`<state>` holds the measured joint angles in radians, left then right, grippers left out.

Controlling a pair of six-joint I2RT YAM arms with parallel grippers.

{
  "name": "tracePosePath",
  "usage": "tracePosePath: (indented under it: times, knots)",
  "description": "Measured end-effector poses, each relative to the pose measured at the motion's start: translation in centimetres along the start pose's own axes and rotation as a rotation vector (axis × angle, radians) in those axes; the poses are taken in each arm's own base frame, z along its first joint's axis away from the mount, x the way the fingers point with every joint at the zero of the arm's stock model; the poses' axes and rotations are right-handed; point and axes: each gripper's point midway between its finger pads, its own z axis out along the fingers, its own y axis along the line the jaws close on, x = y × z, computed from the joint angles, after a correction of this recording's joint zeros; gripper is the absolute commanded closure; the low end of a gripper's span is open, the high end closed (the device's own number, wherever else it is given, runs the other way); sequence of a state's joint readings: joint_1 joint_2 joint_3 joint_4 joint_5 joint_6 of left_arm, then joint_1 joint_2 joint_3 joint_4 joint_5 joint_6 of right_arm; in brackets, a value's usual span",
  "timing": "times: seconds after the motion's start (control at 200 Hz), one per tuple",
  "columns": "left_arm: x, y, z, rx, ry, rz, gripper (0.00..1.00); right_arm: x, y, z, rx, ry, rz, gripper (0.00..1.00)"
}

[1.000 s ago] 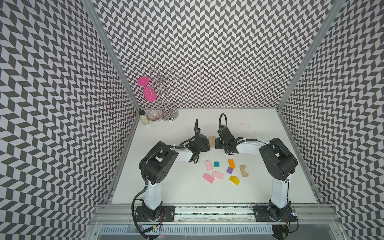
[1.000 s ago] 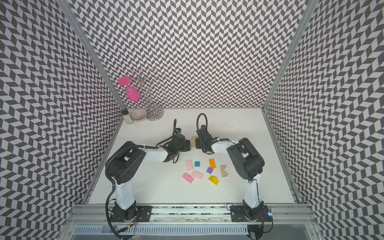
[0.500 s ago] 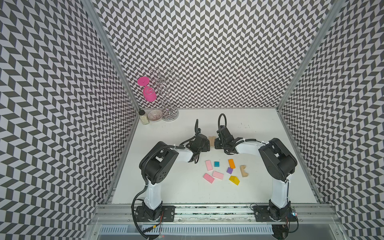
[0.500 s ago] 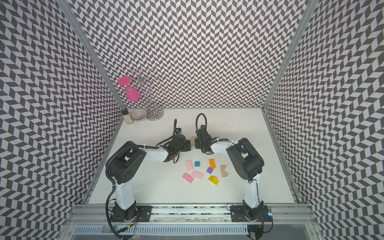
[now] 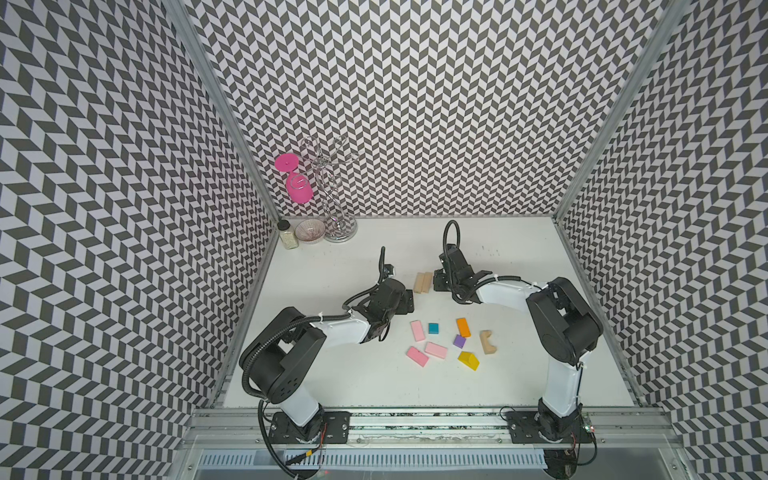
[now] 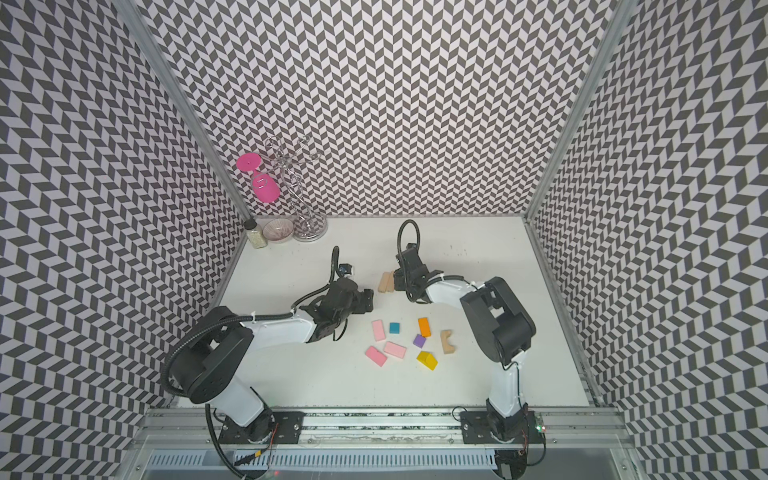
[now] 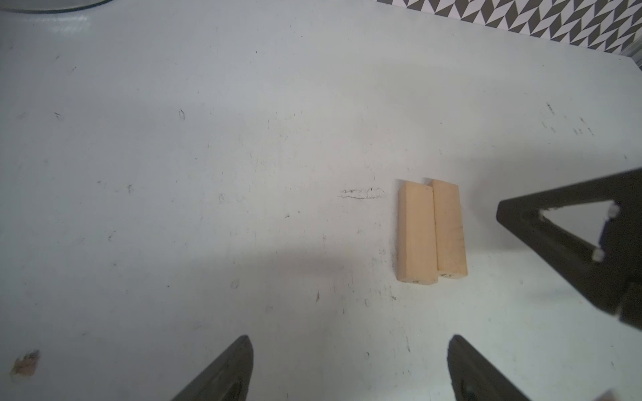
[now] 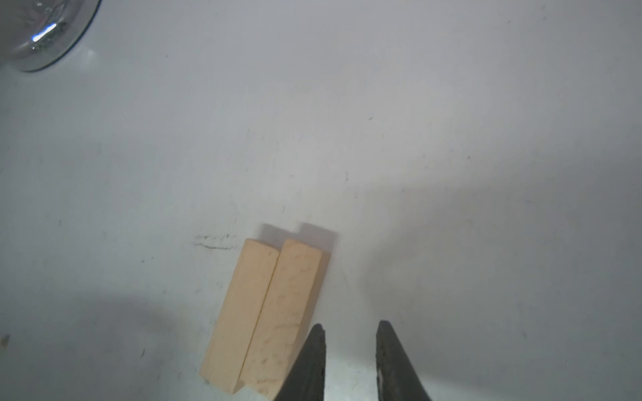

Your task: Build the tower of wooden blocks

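Observation:
Two tan bars lie flat, side by side, mid-table; nothing is stacked on them and no tower stands in view. My right gripper sits just right of them, shut to a narrow gap that holds nothing. One of its fingertips is at the nearer bar's edge. My left gripper is open and empty, short of the bars. The other wood blocks lie loose nearer the front: pink slabs, teal cube, orange slab, purple cube, yellow roof piece, tan arch.
A pink goblet hangs on a wire rack in the back left corner, beside a glass bowl and a small jar. Patterned walls close in the table on three sides.

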<state>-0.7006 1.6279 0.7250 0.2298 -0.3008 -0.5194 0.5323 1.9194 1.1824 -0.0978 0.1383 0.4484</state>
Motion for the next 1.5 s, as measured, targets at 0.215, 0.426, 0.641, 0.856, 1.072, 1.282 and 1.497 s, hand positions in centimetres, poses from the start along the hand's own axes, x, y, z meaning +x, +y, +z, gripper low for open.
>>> tracePosePath:
  times: [0.215,0.426,0.641,0.856,1.072,1.282,1.497]
  knots:
    - [1.8,0.2,0.3,-0.007,0.05,0.007,0.12,-5.3,0.2,1.1,-0.005,-0.069,0.022,0.74]
    - [3.2,0.3,1.0,-0.023,0.09,0.026,0.12,-4.9,1.2,3.5,-0.021,-0.025,-0.005,0.75]
    - [3.3,0.0,2.1,-0.033,0.106,0.033,0.11,-2.9,0.9,4.7,-0.014,0.039,-0.021,0.76]
    - [3.1,-0.3,2.8,-0.04,0.103,0.035,0.11,-2.4,1.6,4.8,-0.031,0.05,-0.039,0.76]
    - [2.6,-0.4,3.5,-0.054,0.092,0.04,0.11,-1.2,2.1,5.6,-0.042,0.076,-0.055,0.77]
    - [2.3,-0.4,4.1,-0.072,0.081,0.047,0.11,-1.2,2.5,5.7,-0.049,0.075,-0.058,0.77]
    - [2.0,-0.5,4.6,-0.082,0.071,0.051,0.11,-1.2,2.5,5.7,-0.047,0.073,-0.059,0.76]
